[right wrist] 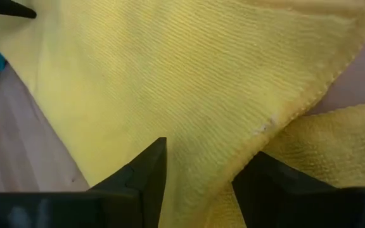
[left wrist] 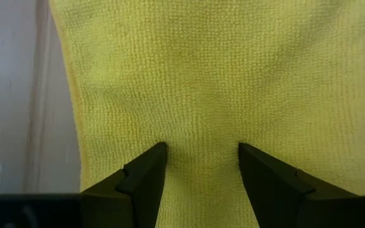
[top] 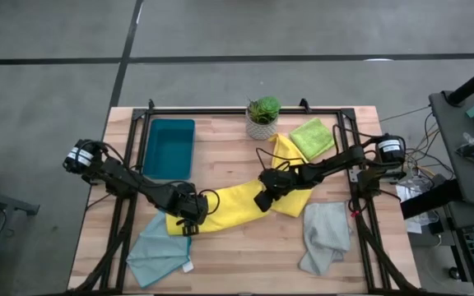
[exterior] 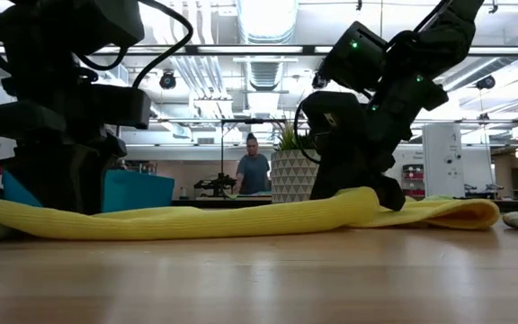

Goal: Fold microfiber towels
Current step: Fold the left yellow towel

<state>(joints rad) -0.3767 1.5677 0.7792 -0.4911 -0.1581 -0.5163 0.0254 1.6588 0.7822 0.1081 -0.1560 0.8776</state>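
A: From above, what lies on the table (top: 237, 247)?

B: A yellow towel (top: 233, 203) stretched in a long band across the middle. The left gripper (top: 189, 222) is down on its left end, the right gripper (top: 264, 197) on its right part. A second yellow towel (top: 287, 152) runs from under the right arm toward the far side, and its far end reaches the potted plant (top: 262, 117). The lime green towel (top: 312, 136) lies at the far right, the pale grey towel (top: 325, 236) at the near right, the light teal towel (top: 159, 252) at the near left, with a white tag (top: 188, 266) at its edge. The dark teal tray (top: 168, 149) sits at the far left.

A: And level with the table?

B: The yellow band lies low across the wood, humped where the right gripper (exterior: 353, 184) presses into it. The left gripper (exterior: 66, 180) stands on its other end. A person (exterior: 253, 171) stands in the room behind.

A: The left wrist camera?

B: Its fingers (left wrist: 146, 174) stand apart, tips against the flat yellow cloth, with nothing clamped between them.

A: The right wrist?

B: Fingers (right wrist: 147, 168) apart as well, straddling a raised fold of the yellow cloth where it overlaps the second yellow towel. I cannot tell whether they pinch it.
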